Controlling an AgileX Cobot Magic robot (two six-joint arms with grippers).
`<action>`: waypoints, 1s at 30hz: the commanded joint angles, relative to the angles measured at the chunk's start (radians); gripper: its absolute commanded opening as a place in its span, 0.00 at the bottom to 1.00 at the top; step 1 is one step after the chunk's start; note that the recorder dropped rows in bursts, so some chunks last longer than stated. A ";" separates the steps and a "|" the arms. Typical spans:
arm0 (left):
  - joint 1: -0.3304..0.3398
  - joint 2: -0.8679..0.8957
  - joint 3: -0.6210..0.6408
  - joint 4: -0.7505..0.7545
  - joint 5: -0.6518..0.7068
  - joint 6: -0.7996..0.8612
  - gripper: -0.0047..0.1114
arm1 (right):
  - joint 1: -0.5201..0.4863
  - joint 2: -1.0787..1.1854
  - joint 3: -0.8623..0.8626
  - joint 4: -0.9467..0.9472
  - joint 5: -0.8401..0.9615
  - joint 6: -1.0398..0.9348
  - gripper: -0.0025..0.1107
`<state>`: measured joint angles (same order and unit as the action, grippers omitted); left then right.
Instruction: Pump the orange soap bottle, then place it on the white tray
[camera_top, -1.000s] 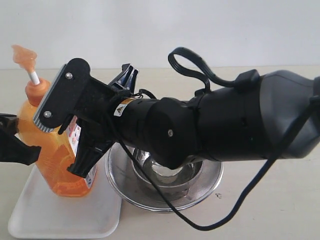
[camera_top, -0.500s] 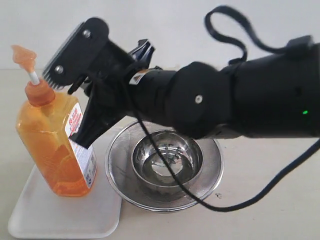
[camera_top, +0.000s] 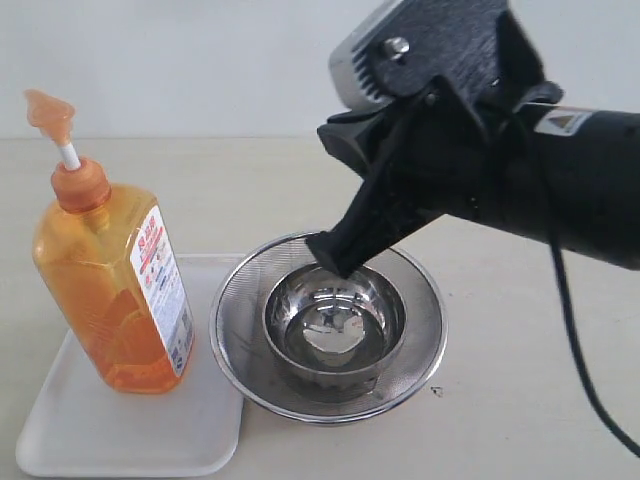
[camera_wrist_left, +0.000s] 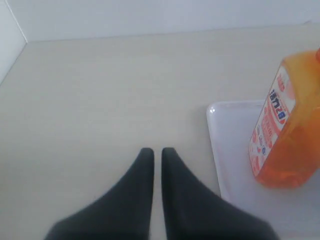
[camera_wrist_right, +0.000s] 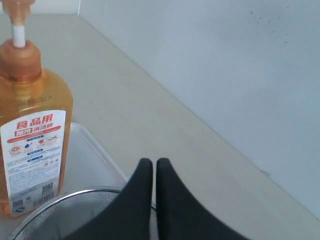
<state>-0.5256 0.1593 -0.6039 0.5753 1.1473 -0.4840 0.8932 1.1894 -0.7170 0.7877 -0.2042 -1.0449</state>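
Observation:
The orange soap bottle (camera_top: 110, 290) stands upright on the white tray (camera_top: 120, 430) at the left, its pump head raised on the white stem. My right gripper (camera_top: 335, 255) hangs shut and empty above the strainer's far rim, well to the right of the bottle. In the right wrist view its fingers (camera_wrist_right: 152, 167) meet above the steel rim, with the bottle (camera_wrist_right: 32, 125) off to one side. The left gripper (camera_wrist_left: 156, 152) is out of the exterior view; its own camera shows it shut and empty over bare table, apart from the tray (camera_wrist_left: 235, 165) and the bottle (camera_wrist_left: 290, 135).
A round steel mesh strainer (camera_top: 425, 345) holding a steel bowl (camera_top: 335, 320) sits right of the tray, touching its edge. A pale wall (camera_top: 200, 60) closes the back of the beige table (camera_top: 540, 400).
My right arm has lifted and swung right, away from the bottle, to above the strainer. The left gripper, seen beside the bottle a second ago, has left the exterior view. The bottle has not moved.

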 joint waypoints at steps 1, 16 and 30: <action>-0.002 -0.075 -0.008 0.006 -0.043 0.015 0.08 | -0.007 -0.091 0.023 0.006 0.013 0.007 0.02; -0.002 -0.144 -0.008 0.015 -0.048 0.015 0.08 | -0.007 -0.130 0.021 0.006 0.002 0.009 0.02; -0.002 -0.144 -0.008 0.015 -0.048 0.015 0.08 | -0.007 -0.130 0.021 0.006 0.004 0.015 0.02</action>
<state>-0.5256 0.0199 -0.6039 0.5833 1.1139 -0.4735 0.8899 1.0689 -0.6963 0.7933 -0.1979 -1.0346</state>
